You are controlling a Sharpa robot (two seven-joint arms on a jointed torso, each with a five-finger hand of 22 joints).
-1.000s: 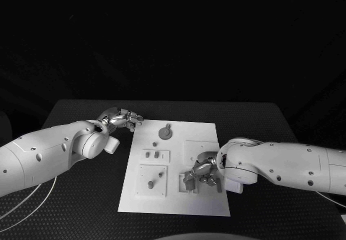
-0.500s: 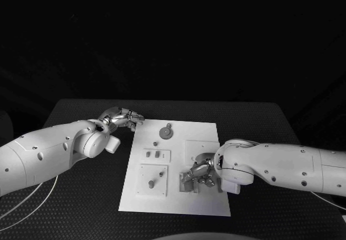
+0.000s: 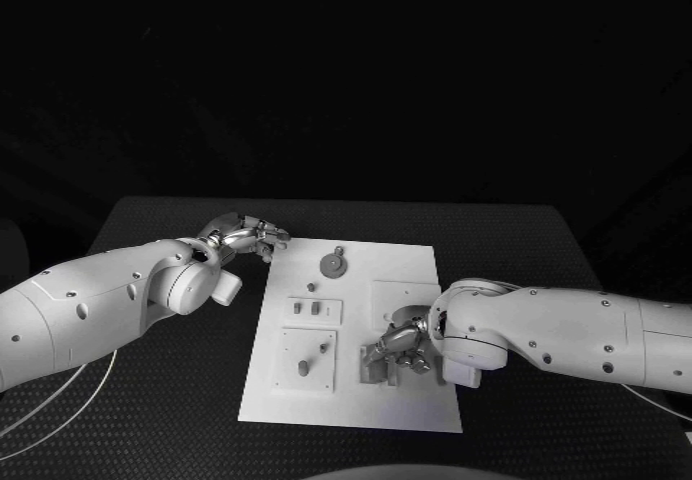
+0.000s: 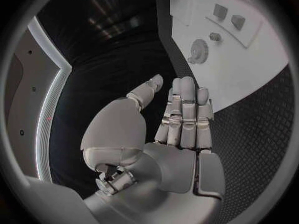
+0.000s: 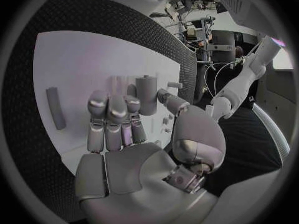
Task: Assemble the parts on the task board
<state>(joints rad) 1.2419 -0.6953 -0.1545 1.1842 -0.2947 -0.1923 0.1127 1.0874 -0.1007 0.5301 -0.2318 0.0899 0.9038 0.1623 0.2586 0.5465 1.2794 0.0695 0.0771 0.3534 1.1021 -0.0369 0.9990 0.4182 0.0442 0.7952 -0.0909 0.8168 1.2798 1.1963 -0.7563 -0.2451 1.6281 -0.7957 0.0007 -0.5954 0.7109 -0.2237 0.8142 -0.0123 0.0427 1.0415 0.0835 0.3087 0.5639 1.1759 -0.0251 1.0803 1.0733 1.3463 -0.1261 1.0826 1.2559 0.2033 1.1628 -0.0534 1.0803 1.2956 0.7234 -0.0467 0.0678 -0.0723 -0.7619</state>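
Nearest, the right robot hand (image 3: 401,352) pinches a small cylindrical part (image 5: 146,95) over the task board's (image 3: 411,268) near right area. A tilted approach could jam it against its seat, I judge (which seat is hard to tell). The board is a flat, smooth white plate with raised panels; a round toothed part (image 3: 330,265) lies farther back. Beyond its far left corner, the left robot hand (image 3: 245,238) hovers over the textured black desk (image 3: 519,240), fingers curled, holding nothing.

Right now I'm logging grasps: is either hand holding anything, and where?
The right hand pinches an upright cylindrical part by its side. The left hand holds nothing.
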